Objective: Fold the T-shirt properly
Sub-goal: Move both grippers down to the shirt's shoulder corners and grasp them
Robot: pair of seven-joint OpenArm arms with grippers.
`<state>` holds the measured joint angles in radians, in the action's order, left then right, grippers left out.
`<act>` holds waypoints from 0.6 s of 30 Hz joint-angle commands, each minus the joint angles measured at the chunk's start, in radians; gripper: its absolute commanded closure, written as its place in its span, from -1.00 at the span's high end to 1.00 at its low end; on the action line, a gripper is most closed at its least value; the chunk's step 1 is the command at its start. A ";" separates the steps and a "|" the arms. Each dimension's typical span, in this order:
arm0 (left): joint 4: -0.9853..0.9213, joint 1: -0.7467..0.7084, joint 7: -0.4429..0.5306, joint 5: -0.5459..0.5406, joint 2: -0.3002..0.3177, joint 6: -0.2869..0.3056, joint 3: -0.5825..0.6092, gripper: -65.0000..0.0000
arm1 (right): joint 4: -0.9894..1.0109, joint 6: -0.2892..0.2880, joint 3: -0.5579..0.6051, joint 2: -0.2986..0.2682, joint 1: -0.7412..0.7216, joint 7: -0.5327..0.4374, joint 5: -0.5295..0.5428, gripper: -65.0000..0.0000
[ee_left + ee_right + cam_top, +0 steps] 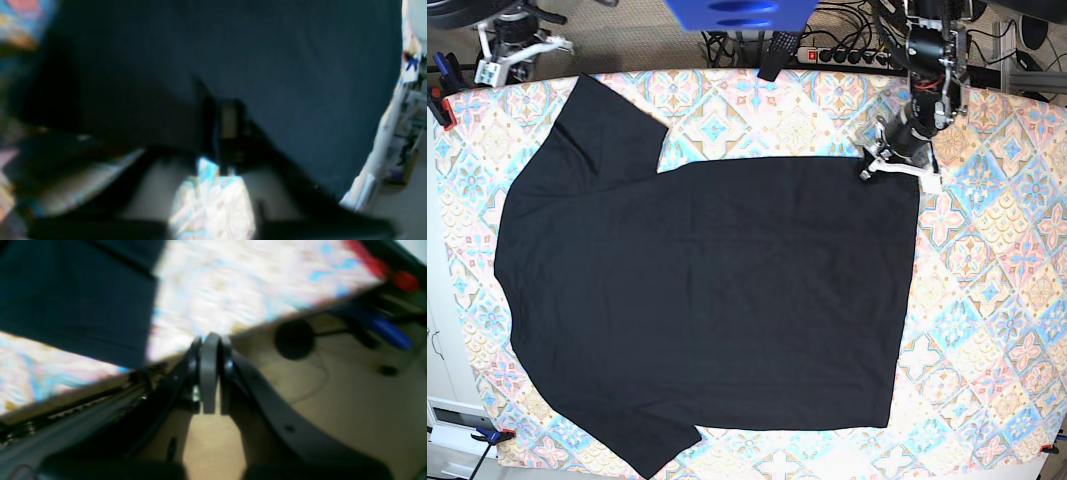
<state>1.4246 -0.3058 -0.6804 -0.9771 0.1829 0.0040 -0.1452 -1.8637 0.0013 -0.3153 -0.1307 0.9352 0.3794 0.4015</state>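
Note:
The black T-shirt (707,290) lies spread flat on the patterned table, sleeves to the left, hem to the right. My left gripper (892,160) is at the hem's far right corner. In the blurred left wrist view its jaws (223,133) are closing above the edge of the T-shirt (267,60). My right gripper (210,373) is shut and empty, off the table's far left edge (517,50). A sleeve of the T-shirt (73,300) shows beside it, apart from it.
The patterned tablecloth (987,300) shows bare around the shirt, widest at the right. A power strip and cables (847,55) lie behind the table. Clamps (437,100) grip the left edge. A blue object (737,12) hangs at top centre.

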 commanded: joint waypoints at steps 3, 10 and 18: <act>0.009 -0.010 -0.014 0.001 0.010 0.000 0.000 -1.00 | -0.014 0.003 0.046 -0.010 -0.028 0.036 0.001 -0.97; 0.009 -0.037 -0.014 -0.001 0.014 0.000 -0.004 -1.00 | -0.014 0.001 0.095 -0.011 -0.123 0.194 0.001 -0.65; 0.009 -0.048 -0.012 0.001 0.014 0.000 -0.006 -1.00 | -0.006 0.001 0.110 -0.010 -0.204 0.275 0.003 -0.24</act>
<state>1.4269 -0.3489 -0.6811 -0.9966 0.1890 0.0227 -0.1482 -1.8587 0.0029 -0.1974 -0.1337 0.7166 0.6643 0.4015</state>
